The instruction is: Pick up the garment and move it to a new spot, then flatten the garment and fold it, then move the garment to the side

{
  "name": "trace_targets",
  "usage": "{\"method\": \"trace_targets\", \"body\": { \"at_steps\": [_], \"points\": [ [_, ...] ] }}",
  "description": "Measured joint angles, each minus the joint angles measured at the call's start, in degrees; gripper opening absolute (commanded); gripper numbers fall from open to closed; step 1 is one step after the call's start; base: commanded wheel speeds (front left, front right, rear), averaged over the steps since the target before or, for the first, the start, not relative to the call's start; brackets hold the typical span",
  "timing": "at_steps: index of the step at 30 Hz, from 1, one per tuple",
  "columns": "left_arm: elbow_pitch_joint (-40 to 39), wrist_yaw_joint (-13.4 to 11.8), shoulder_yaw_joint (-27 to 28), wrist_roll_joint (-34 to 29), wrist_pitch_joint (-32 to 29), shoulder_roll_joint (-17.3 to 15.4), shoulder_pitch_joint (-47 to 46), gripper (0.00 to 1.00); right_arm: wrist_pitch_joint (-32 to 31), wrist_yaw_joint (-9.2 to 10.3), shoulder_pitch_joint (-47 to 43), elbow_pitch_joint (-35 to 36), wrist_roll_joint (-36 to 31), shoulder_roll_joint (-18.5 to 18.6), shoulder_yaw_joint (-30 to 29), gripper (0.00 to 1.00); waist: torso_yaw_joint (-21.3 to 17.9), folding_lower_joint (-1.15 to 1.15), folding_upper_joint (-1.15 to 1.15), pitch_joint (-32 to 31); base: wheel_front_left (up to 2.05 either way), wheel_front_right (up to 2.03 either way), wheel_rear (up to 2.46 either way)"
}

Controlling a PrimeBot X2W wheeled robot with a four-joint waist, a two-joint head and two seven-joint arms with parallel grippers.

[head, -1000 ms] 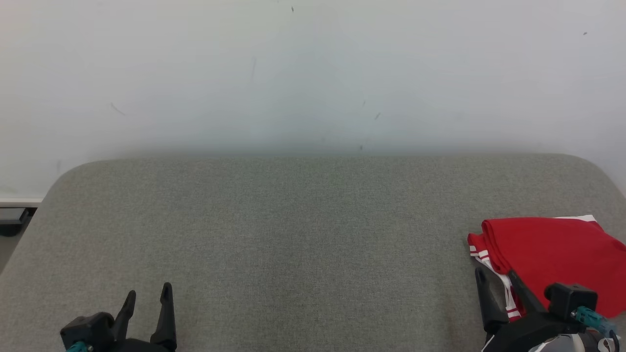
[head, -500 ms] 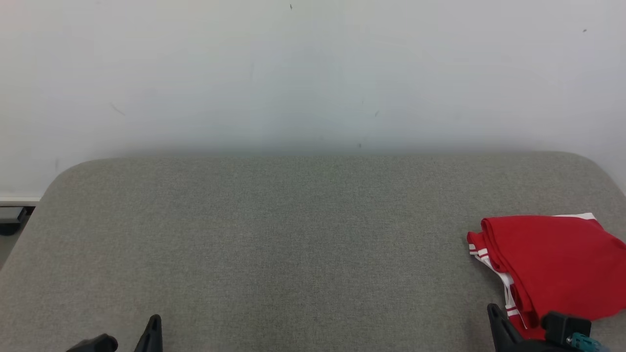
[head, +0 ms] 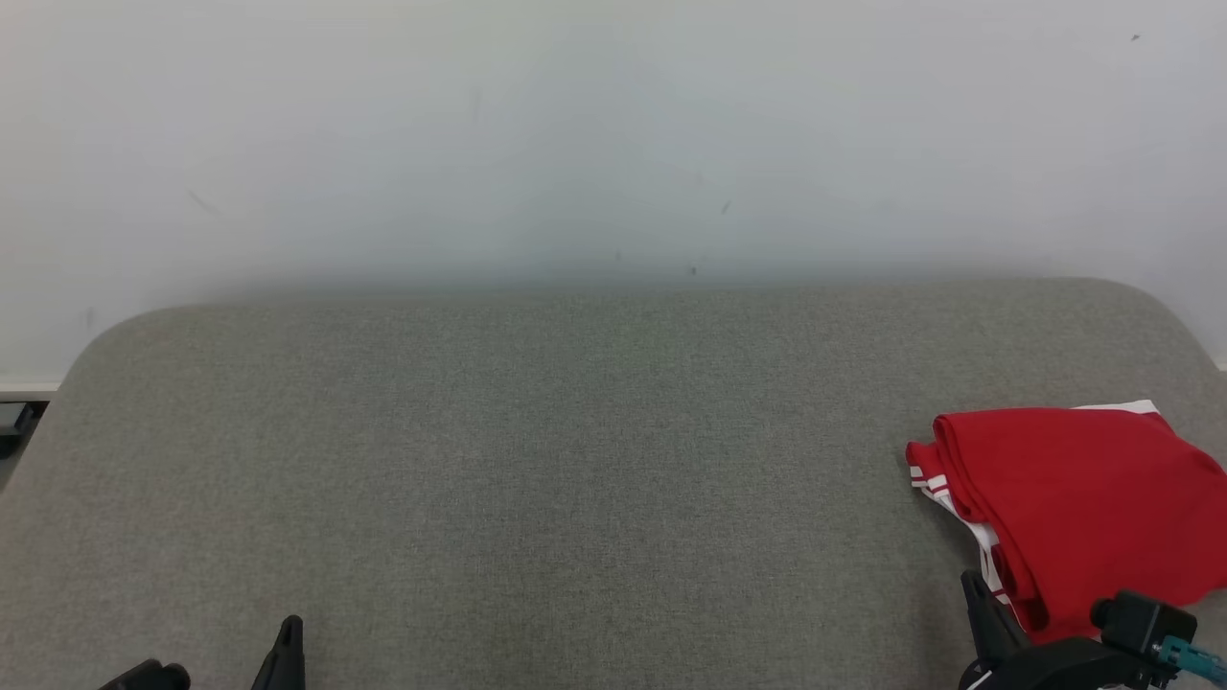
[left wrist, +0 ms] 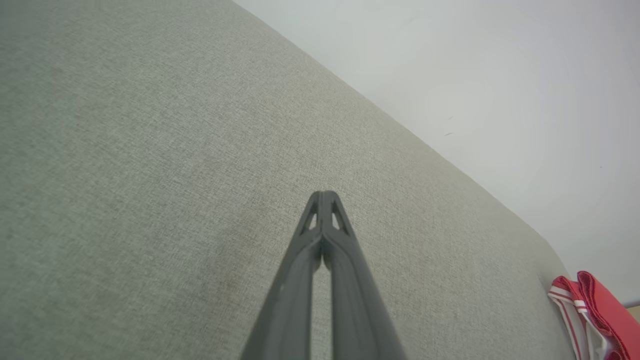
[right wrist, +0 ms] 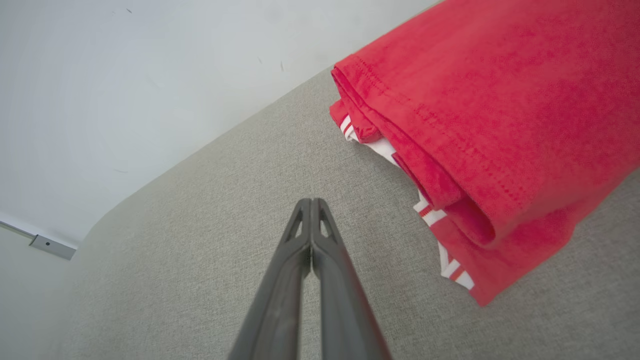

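The garment (head: 1083, 498) is red with white-striped trim, folded into a compact bundle at the right end of the grey fabric surface (head: 575, 460). The same garment (right wrist: 490, 115) shows close up in the right wrist view, and its corner (left wrist: 595, 315) at the far right of the left wrist view. My right gripper (right wrist: 311, 202) is shut and empty, just left of the bundle and not touching it; its dark finger (head: 983, 613) pokes up at the lower right. My left gripper (left wrist: 325, 195) is shut with nothing in it, over bare fabric at the lower left (head: 288, 642).
A pale wall (head: 613, 134) rises behind the padded surface. The surface has rounded far corners. A baseboard and a dark fitting (head: 14, 417) sit at the far left beyond the edge.
Both grippers went from open to shut and drew back toward the bottom edge of the head view. The head camera has tilted slightly, so the scene sits slightly higher and further left than before. The garment lies where it was.
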State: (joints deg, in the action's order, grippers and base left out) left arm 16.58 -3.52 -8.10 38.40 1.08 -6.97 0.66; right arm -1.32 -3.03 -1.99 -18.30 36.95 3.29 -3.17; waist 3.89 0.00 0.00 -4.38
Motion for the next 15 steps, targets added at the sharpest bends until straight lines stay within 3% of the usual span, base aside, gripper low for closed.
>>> {"method": "trace_targets", "body": {
  "at_steps": [15],
  "points": [
    [0.2,2.1,2.7,11.2,-1.6,1.3,-1.2,0.00,-1.2,-0.81,1.5,0.1,11.9,-0.2,-0.9,0.00,-0.8,0.00,0.00,1.0,0.00,0.00,0.00]
  ]
}}
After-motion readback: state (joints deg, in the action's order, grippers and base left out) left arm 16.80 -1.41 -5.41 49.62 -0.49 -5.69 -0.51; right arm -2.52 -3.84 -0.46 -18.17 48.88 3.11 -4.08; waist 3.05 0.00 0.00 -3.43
